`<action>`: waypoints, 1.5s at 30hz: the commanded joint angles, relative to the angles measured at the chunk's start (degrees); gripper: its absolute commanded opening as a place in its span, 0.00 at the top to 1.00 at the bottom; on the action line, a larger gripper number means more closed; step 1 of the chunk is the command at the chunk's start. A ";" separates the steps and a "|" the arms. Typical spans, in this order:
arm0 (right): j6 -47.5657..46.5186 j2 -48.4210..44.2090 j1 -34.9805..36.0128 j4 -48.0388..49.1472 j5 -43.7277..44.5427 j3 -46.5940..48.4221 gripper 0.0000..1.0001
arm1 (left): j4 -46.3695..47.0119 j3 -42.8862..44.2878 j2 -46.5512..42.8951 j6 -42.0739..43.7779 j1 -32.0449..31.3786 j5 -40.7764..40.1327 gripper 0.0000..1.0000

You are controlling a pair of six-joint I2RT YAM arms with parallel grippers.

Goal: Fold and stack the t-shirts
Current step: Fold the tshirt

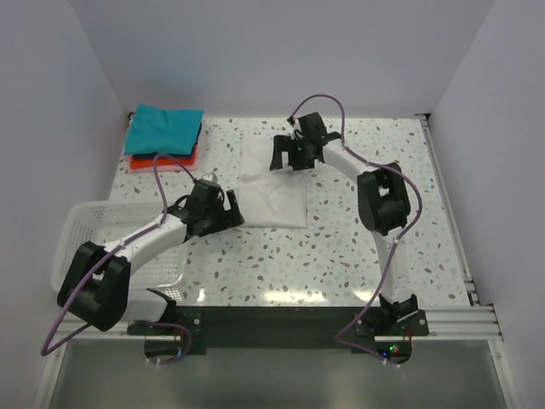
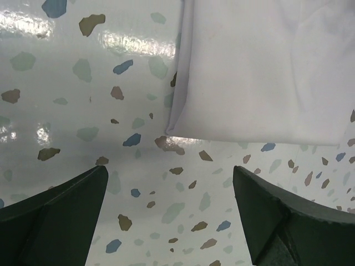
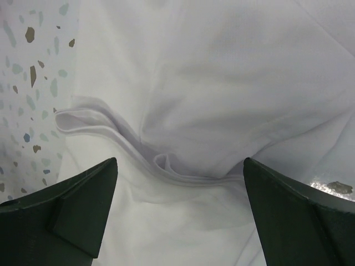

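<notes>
**White t-shirt half folded, both pincers open beside it**

Take the white t-shirt in the middle of the desk as your reference. Well to its left, on the near side, sits the white mesh basket, a stiff plastic lattice set apart from the cloth. Far-left of the shirt lies the teal t-shirt, a flat folded square resting on the red-orange t-shirt, of which only a rim shows. I judge that pair to be the finished stack, kept out of the way of the folding.

Your left pincer hangs at the shirt's near-left corner, over glossy speckled desk. Its fingers are spread wide with nothing between them. The cloth edge just ahead of it is a crisp doubled layer, probably the place to pinch for the next fold.

The white shirt is matte, soft and thin. Its near part lies as a smooth rectangle, while its far part is narrower and rumpled.

Your right pincer hovers above that far part, also wide open and holding nothing. Beneath it a curved ridge of stacked layers bunches up, so the cloth looks to need smoothing before this shirt joins the stack.
</notes>
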 commanded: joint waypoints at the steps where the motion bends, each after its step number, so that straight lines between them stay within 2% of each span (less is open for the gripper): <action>1: -1.34 -8.11 -0.30 -0.56 0.11 1.31 0.01 | 3.37 3.03 1.75 -0.52 -0.12 -1.74 0.01; 4: 1.98 -16.35 -0.31 2.06 3.62 -5.80 0.01 | 4.60 3.39 3.51 -0.61 -0.12 -2.00 0.06; 7: 4.45 -24.96 -0.39 5.93 6.18 -16.25 0.01 | 5.66 3.56 5.53 -0.96 0.14 -2.79 0.18; 8: 5.85 -27.35 -0.31 6.90 6.70 -21.85 0.01 | 5.92 3.82 6.67 -1.14 0.14 -2.97 0.25; 14: 8.76 -39.40 -0.39 11.31 11.01 -37.61 0.01 | 7.94 4.79 9.75 -0.26 0.23 -0.59 0.40; 16: 9.81 -41.08 -0.39 11.22 12.41 -39.74 0.01 | 7.95 5.32 10.80 0.44 0.23 -0.07 0.43; 22: 12.28 -42.85 -0.31 9.55 16.37 -42.91 0.01 | 8.56 5.94 14.32 1.32 0.14 1.95 0.64; 25: 12.72 -43.02 -0.39 9.02 16.64 -44.05 0.01 | 9.17 5.32 15.20 1.23 0.05 3.45 0.85; 28: 11.67 -43.28 -0.31 8.93 14.54 -44.84 0.01 | 9.09 4.97 15.73 1.23 -0.04 4.07 0.99; 33: 10.18 -44.16 -0.39 8.76 8.14 -48.09 0.02 | 8.73 3.83 15.64 0.88 -0.04 2.75 1.00; 38: 9.21 -42.85 1.28 7.09 6.89 -50.73 0.06 | 9.18 1.98 13.71 0.97 -0.04 2.39 1.00; 41: 9.65 -40.92 2.15 9.19 4.96 -51.26 0.12 | 8.91 1.63 13.09 1.06 -0.04 0.90 1.00; 45: 10.61 -37.49 4.43 10.25 5.04 -50.82 0.32 | 9.17 1.28 12.66 0.71 -0.04 0.99 1.00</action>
